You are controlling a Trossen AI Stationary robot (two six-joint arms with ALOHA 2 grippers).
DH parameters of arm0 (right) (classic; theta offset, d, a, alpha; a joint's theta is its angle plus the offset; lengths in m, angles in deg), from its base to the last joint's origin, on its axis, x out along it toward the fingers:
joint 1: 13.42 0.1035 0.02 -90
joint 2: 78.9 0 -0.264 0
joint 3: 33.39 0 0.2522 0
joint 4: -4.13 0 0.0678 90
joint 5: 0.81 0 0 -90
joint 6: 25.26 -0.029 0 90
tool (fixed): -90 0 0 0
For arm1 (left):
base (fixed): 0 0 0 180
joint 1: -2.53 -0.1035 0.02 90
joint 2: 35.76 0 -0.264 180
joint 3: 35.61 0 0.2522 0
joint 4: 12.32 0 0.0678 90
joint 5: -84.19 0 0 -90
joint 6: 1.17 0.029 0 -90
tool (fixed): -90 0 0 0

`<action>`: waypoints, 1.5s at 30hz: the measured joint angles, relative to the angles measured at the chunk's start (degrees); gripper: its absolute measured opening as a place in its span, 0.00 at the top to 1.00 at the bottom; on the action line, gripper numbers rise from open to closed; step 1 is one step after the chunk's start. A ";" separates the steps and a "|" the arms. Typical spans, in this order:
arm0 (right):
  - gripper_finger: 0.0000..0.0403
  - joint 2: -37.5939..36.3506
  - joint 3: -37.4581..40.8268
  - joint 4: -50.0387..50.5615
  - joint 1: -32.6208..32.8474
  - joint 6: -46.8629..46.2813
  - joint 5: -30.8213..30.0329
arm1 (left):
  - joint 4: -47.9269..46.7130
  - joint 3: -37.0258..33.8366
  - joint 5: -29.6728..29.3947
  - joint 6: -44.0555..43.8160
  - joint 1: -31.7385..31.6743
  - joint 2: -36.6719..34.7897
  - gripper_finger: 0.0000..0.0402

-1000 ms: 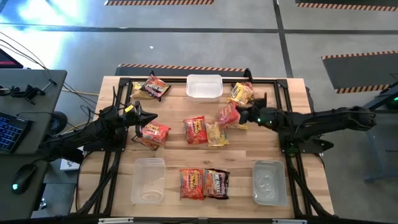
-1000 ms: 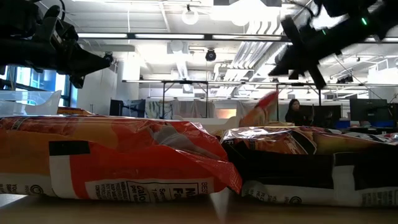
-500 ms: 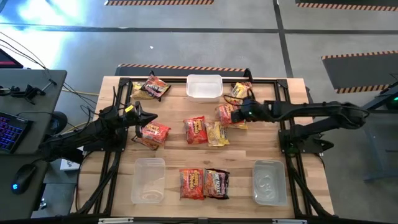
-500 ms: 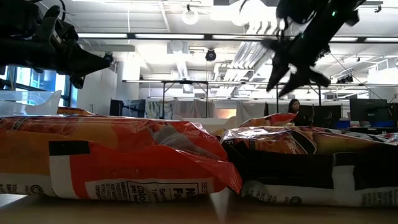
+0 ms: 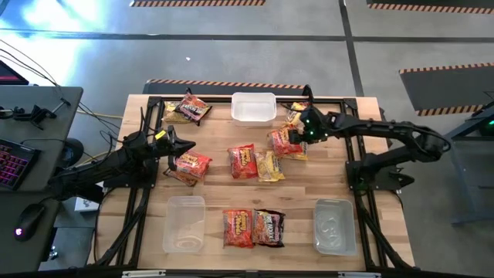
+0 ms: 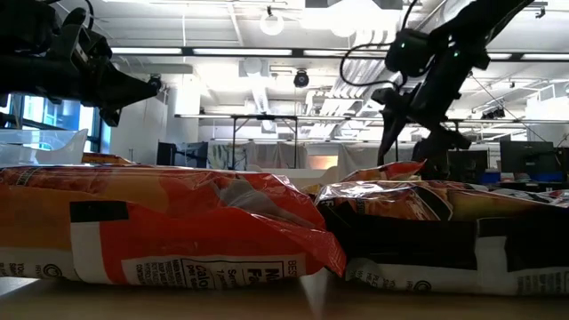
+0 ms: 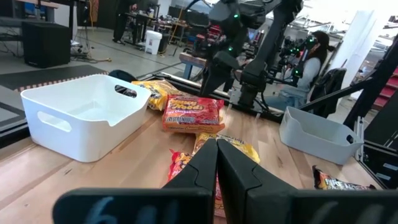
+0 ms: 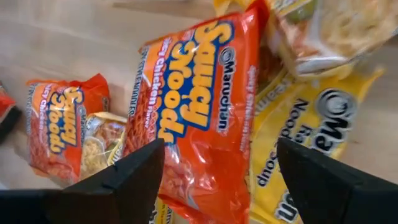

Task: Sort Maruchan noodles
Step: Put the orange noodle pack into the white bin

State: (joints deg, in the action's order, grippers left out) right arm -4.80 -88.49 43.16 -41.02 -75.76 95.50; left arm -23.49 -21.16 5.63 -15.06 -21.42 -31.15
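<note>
Wooden table point(image 5: 305, 197) carries three tubs, all without packets: a white tub point(image 5: 253, 107) at upper centre and two clear tubs point(image 5: 184, 224) at the bottom. Right gripper point(image 5: 299, 133), fingers now spread wide, has dropped its red-orange packet point(image 5: 282, 142) right of centre. Left gripper point(image 5: 188, 144) stays closed, holding nothing.

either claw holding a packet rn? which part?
Nothing held. Right claw is open above the red-orange Maruchan packet; left claw is shut and empty.
</note>
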 joint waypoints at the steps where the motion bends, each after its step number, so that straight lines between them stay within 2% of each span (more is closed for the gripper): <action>1: 0.27 1.04 0.00 -0.47 -0.21 -0.05 1.16 | 0.00 0.00 0.00 0.00 0.00 0.01 0.99; 7: 0.27 6.84 0.02 -4.35 -0.30 -0.88 2.76 | 0.00 0.00 0.00 0.00 -0.01 0.01 0.99; 15: 0.29 10.85 0.02 -13.92 0.68 -0.48 4.57 | 0.00 0.00 0.00 0.07 0.00 -0.01 0.99; 19: 0.39 11.83 0.02 -16.16 1.96 -0.64 3.78 | 0.00 0.00 0.00 0.52 -0.01 0.00 0.99; 24: 0.61 11.88 0.00 -17.44 3.42 -0.65 0.02 | 0.00 0.00 0.00 0.56 -0.01 0.01 0.99; 29: 0.81 11.56 -0.04 -19.67 4.57 0.01 -0.26 | 0.00 0.00 0.00 0.57 -0.01 -0.01 0.99; 32: 0.86 10.85 -0.20 -19.67 5.29 0.35 -0.22 | 0.00 0.00 0.00 0.59 -0.01 0.00 0.99; 37: 0.87 8.40 -2.72 -19.74 6.77 1.60 -0.62 | 0.00 0.00 0.00 0.59 0.01 0.01 0.99; 41: 0.87 7.23 -8.08 -15.51 8.49 3.76 -5.21 | 0.00 0.00 -0.01 0.59 0.01 0.00 0.99; 45: 0.87 7.53 -18.06 -5.45 9.94 5.79 -14.66 | 0.00 0.00 -0.02 0.58 0.00 0.00 0.99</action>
State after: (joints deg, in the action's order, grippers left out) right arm 2.72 -106.55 37.70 -31.08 -69.97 80.85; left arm -23.49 -21.16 5.61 -14.48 -21.42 -31.15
